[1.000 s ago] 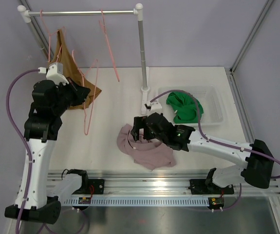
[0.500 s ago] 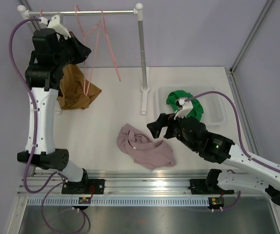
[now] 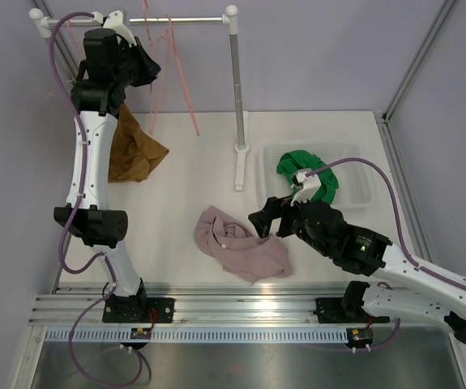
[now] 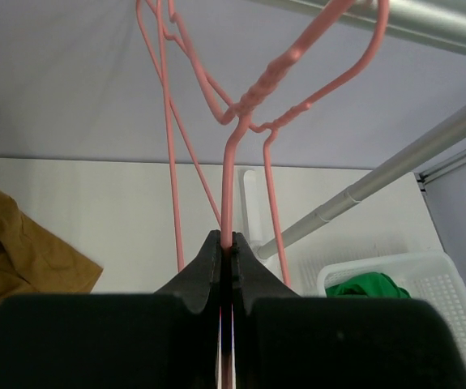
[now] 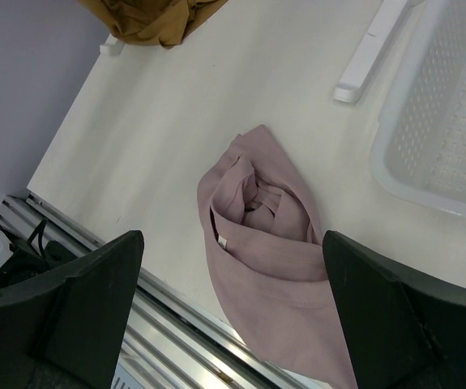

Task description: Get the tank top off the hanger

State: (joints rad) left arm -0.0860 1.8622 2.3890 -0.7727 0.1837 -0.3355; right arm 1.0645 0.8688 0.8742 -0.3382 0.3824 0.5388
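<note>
A mauve tank top (image 3: pixel 241 247) lies crumpled on the table, free of any hanger; it also shows in the right wrist view (image 5: pixel 273 243). My left gripper (image 3: pixel 150 68) is raised to the rail (image 3: pixel 200 20) and is shut on a bare pink wire hanger (image 3: pixel 156 101). In the left wrist view the jaws (image 4: pixel 226 243) pinch the hanger's wire (image 4: pixel 231 162), and its hook lies over the rail (image 4: pixel 435 20). My right gripper (image 3: pixel 267 220) is open and empty, hovering above the tank top's right side, with its fingers wide apart (image 5: pixel 233 243).
A second pink hanger (image 3: pixel 185 89) hangs on the rail. A brown garment (image 3: pixel 131 150) hangs from the left part of the rail. A white basket (image 3: pixel 354 174) holds a green garment (image 3: pixel 309 178). The rack's right post (image 3: pixel 237 89) stands mid-table.
My left arm has lifted the pink hanger a little and carried it to the rail. My right gripper has drawn back from the tank top and up to the right, open.
</note>
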